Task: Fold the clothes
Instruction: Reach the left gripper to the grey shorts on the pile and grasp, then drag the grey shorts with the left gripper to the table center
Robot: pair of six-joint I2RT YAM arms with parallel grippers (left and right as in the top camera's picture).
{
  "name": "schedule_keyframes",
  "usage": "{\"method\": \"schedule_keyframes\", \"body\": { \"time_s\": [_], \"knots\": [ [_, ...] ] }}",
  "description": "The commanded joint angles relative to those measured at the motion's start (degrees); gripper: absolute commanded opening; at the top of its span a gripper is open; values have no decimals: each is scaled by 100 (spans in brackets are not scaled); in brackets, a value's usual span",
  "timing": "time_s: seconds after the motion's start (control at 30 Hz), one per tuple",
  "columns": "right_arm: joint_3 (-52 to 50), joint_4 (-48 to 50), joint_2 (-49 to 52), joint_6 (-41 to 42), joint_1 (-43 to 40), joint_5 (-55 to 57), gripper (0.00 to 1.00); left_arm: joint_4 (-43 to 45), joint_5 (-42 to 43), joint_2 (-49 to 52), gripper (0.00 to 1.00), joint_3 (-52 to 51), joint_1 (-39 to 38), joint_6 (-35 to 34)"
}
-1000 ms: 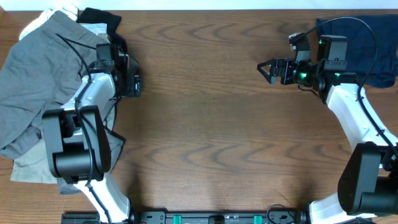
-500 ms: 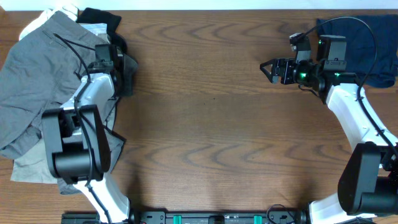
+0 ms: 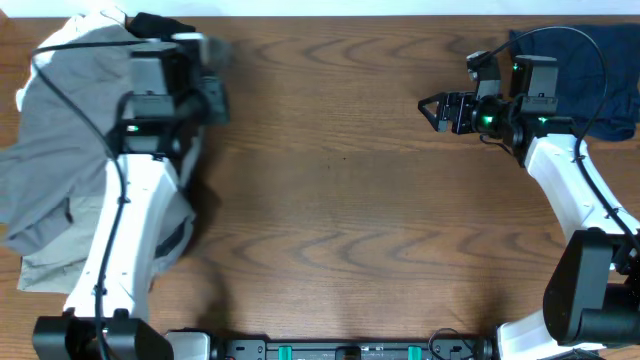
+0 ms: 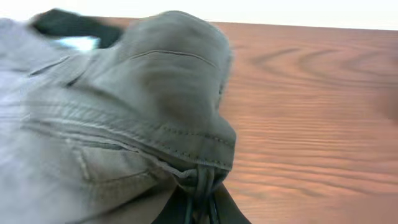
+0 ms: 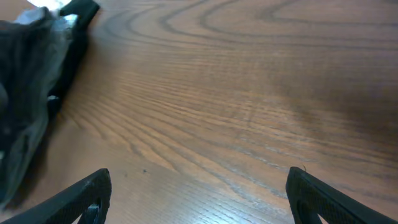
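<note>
The clothes lie heaped at the table's left: grey shorts [image 3: 60, 130] on top, khaki-beige shorts [image 3: 48, 268] beneath, and a black piece [image 3: 160, 24] at the back. My left gripper [image 3: 212, 100] is at the heap's right edge, blurred. The left wrist view shows it [image 4: 202, 208] shut on a bunched seam of the grey shorts [image 4: 143, 118], which drape up and to the left of the jaws. My right gripper [image 3: 430, 108] hangs open over bare wood at the right. Its fingers [image 5: 87, 198] stand wide apart with nothing between them, and the heap [image 5: 28, 87] shows far off.
A navy garment [image 3: 590, 70] lies at the back right corner behind the right arm. A white piece [image 3: 100, 18] pokes out at the back of the left heap. The brown wooden table [image 3: 330, 200] stretches between the two arms.
My left gripper has shut on the edge of the grey shorts, and the arm has stretched back and up, pulling the cloth with it. The right arm stays in place, its jaws slightly narrower.
</note>
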Motion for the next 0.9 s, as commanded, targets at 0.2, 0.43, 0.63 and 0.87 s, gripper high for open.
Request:
{"method": "schedule_keyframes", "body": {
  "time_s": [0.2, 0.43, 0.63, 0.87],
  "knots": [
    [116, -452, -654, 114, -527, -354, 89, 673, 474, 411, 6, 118, -1827, -426],
    [116, -826, -1093, 2, -1064, -319, 92, 1276, 492, 1362, 6, 118, -2874, -879],
    [116, -946, -1165, -83, -1327, -321, 93, 2181, 1102, 2295, 6, 118, -3571, -1292],
    [116, -970, -1165, -151, -1499, -317, 95, 2946, 1123, 2522, 6, 118, -4013, -1519]
  ]
}}
